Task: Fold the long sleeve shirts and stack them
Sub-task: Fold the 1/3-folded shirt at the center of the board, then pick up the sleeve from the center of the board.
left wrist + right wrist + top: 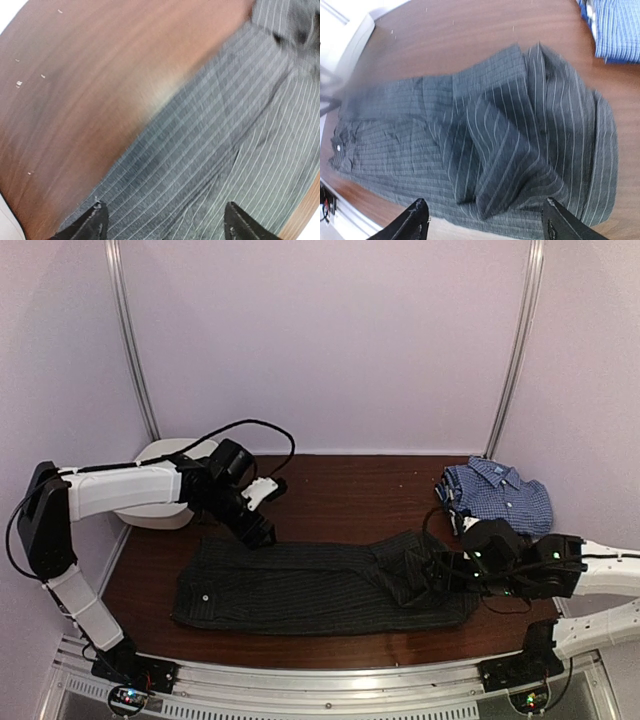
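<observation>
Across the middle of the tabletop (340, 490) lies the black pinstriped shirt (300, 585), its right end folded over. The left tool (258, 528) hangs spread and empty at its far edge, the right tool (440, 575) likewise over the fold; the blue-check shirt (500, 498) sits folded far right

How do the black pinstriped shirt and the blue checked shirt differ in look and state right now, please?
The black pinstriped shirt is dark with thin pale stripes; the blue checked shirt is blue-and-white. The black one lies stretched long across the table, rumpled at its right end; the blue one sits folded compactly at the far right. Both rest on the wooden table.
</observation>
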You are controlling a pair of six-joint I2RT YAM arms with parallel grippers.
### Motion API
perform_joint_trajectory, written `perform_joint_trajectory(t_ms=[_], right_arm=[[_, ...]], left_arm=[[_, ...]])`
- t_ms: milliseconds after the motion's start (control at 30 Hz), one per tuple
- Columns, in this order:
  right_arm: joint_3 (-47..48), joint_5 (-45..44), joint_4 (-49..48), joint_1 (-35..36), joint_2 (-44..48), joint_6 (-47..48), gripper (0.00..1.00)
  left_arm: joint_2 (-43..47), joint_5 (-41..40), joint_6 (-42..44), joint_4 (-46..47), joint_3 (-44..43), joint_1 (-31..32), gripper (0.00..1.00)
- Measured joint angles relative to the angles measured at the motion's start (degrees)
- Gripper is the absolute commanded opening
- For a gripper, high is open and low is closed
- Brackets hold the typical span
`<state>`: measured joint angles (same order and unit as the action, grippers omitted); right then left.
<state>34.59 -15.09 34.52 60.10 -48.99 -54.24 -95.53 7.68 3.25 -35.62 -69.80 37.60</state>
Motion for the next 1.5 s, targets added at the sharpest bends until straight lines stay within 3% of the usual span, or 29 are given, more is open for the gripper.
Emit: perform_joint_trajectory(t_ms=[133,333,500,700,967,1333,1500], right_arm=[[6.54,-4.55,-0.04,-1.01,-6.62,2.71,0.83],[17.00,-7.82,-0.63,-5.99,-24.02,12.37,0.87],[25.83,-8.15,0.02,-8.41,-37.73,20.79,0.86],[32.04,-4.79,-0.39,-9.01,-47.63,27.15,0.81],[35.08,-1.25,-1.18,-9.01,-56.33,30.49,0.70],[37.86,-1.70,-1.29,-10.12,-61.00,32.61,0.48],[38.49,-2.58,-1.25,-10.64,-62.16,33.33,0.34]], left_arm=[[1.51,-0.22,-3.48,3.08,0.04,0.00,0.92],[3.30,0.44,-6.36,6.16,0.92,0.00,0.94],[4.46,0.11,-7.76,7.41,1.99,0.00,0.94],[5.14,-2.34,-9.53,8.68,3.21,0.00,0.95],[5.14,-3.06,-10.25,8.83,3.39,0.00,0.94],[5.14,-3.02,-10.25,8.90,3.41,0.00,0.94],[5.11,-3.02,-10.25,8.90,3.41,0.00,0.95]])
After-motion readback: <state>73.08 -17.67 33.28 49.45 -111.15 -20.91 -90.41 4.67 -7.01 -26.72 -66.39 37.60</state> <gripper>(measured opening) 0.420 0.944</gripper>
